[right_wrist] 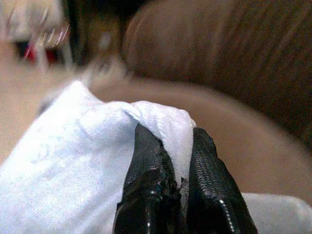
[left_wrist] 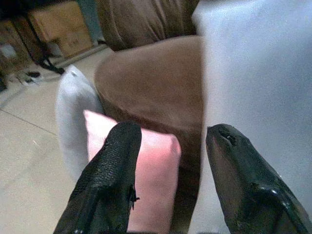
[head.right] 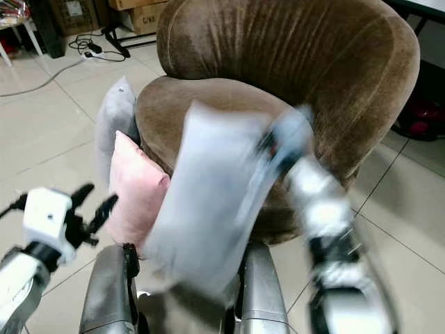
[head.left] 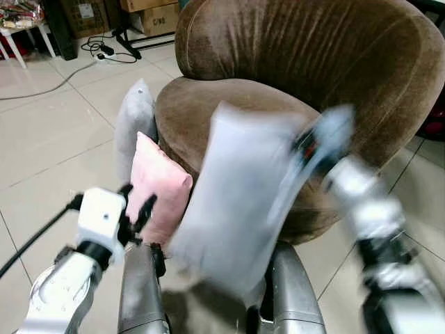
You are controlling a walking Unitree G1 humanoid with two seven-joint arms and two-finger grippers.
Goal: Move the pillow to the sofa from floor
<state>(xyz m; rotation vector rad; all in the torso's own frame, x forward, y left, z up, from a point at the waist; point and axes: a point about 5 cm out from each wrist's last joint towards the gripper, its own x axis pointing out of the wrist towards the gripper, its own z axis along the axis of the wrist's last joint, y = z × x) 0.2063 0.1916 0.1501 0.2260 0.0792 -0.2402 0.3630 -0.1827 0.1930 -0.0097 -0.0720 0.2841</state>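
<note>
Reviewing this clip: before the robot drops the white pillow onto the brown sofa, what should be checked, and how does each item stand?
1. Grip: right gripper pinches a fold of the white pillow: ok.
2. Pillow off the floor, hanging before the sofa seat: ok.
3. Pillow over the seat: it hangs at the front edge, blurred: cannot tell.
4. Seat bare where it would land: ok.
5. Left gripper open, holding nothing, near the pink pillow: ok.
6. Pink pillow and grey pillow lean against the sofa's side, apart from the seat: ok.

You are in a home: a big brown sofa chair [head.left: 292, 90] stands on a shiny tiled floor [head.left: 49, 132], with cardboard boxes [head.left: 156, 17] behind.
</note>
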